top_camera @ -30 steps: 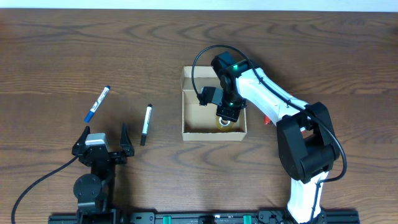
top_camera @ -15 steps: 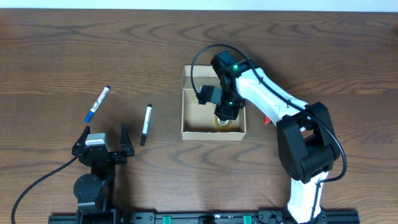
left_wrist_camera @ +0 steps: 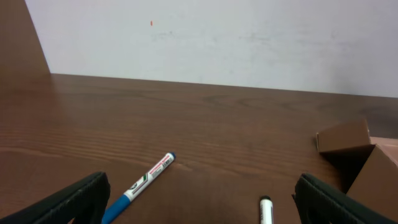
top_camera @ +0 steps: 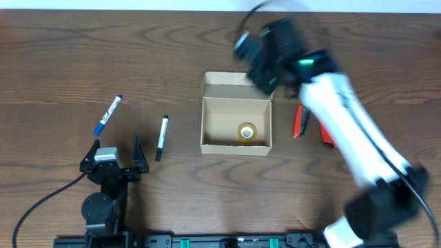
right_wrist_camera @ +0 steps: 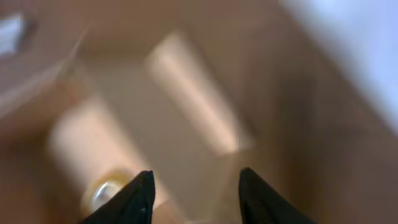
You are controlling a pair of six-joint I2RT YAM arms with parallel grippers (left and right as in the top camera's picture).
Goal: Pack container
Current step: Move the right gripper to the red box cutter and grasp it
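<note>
"Tan cardboard box (top_camera: 234,147): position and condition?"
"Middle of the worktop. The lid flap is open and stands toward the far edge. One small yellowish roll (top_camera: 247,132) lies on the floor inside, toward the near right inner corner."
"Right gripper (right_wrist_camera: 196,177)?"
"In its wrist view the jaws stand apart with nothing between them. Overhead, the right arm (top_camera: 337,117) is smeared by motion blur, and its working end is above the box's far right corner."
"Left gripper (top_camera: 116,145)?"
"By the near edge, toward the left corner. Jaws spread wide, empty."
"Items outside the box?"
"A blue pen (top_camera: 107,115) and a black pen (top_camera: 161,137) lie between the box and the left edge, apart from each other, with the black one nearer the box. What look like two red-and-black tools (top_camera: 297,121) lie just beside the box, on the side facing the right edge."
"Step in hand?"
"Judged: between items. One item is packed, both grippers are free, and two pens and two tools remain loose."
"Next move?"
"Probably a pickup. The red-and-black tools suit the right arm, and the blue and black pens lie ahead of the left gripper. Set the jaws across the barrel, descend to the worktop and close at mid-length. An off-centre close may roll a thin round pen away. Lower it into the box clear of the flap and the roll."
</note>
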